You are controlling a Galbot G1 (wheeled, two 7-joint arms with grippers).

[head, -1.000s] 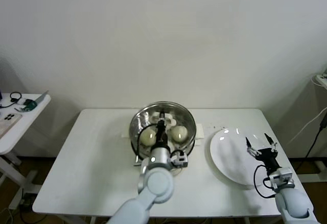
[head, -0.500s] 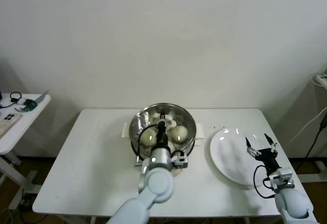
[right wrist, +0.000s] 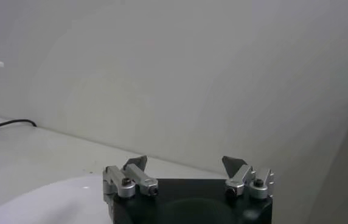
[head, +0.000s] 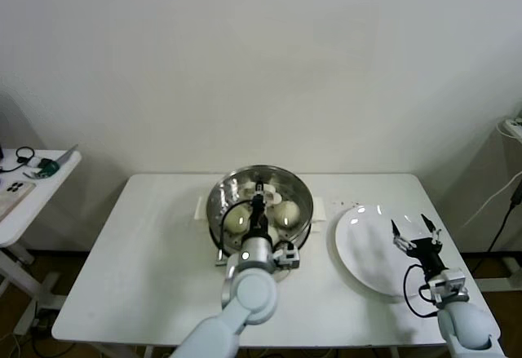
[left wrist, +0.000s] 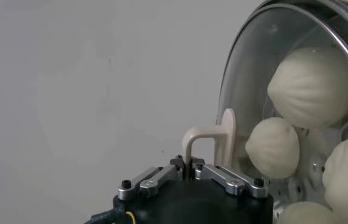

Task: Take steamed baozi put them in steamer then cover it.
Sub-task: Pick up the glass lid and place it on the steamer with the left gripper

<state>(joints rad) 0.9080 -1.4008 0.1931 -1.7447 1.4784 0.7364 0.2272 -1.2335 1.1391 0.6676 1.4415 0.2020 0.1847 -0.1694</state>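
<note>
The left arm reaches forward from the body, its left gripper (head: 259, 192) clamped tight on the cover's handle (left wrist: 213, 139). The right arm is low at the right side, its right gripper (head: 416, 231) spread wide, holding nothing

**Steamer at bench centre, plate to its right**

A bench (head: 147, 260) stands before a wall. The steamer (head: 259, 205) sits on it at the middle, toward the back edge. The cover (left wrist: 256, 79) lies on the steamer, and the steamed baozi (head: 236, 220) sit inside, under it. The left gripper (head: 258, 205) is over the steamer's centre, its jaws pinched on the cover's handle (left wrist: 213, 141). Right of the steamer, well apart from it, a plate (head: 371, 252) rests on the bench. The right gripper (head: 417, 234) hangs over the plate's right side. Far left, apart from the bench, stands a side table (head: 37, 191) bearing small items.
</note>
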